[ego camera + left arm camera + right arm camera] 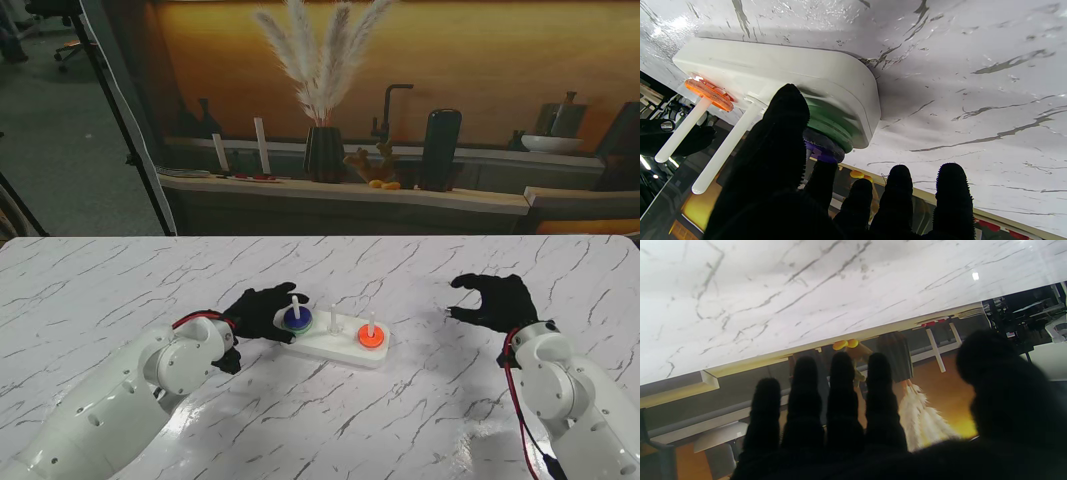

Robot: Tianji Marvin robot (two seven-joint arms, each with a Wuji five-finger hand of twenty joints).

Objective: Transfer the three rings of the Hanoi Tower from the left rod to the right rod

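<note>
Left hand [262,312] at left rod, one ring of three moved.

Spread thumb and forefinger near blue ring [296,318] atop green ring [830,124], both on left rod [295,303] at centre frame; grip not confirmed. Orange ring [370,337] already seated on right rod [371,321]; middle rod [332,318] bare. Right hand [495,300] hovered spread and empty at centre right. Judged: blue and green left to transfer across white base [335,346].
</note>
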